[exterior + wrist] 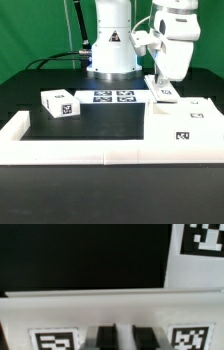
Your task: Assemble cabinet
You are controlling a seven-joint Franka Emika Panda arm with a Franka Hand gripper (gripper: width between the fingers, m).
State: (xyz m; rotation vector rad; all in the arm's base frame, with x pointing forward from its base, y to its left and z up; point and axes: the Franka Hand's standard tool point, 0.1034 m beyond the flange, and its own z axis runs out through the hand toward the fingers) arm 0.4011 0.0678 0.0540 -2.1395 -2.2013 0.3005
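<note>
**Pincer narrowed to a sliver above a small panel**

Fingers nearly together, only a thin line between; most likely gripping the small panel's edge. Nearest, running from the cabinet body toward the exterior view's left: long border rail. Farther back, well apart from the body on that same side: white block. At the body's far edge, directly under the pincer: small panel, with tags flanking the fingers in the wrist view. Beyond, left of the body: marker board.
</note>
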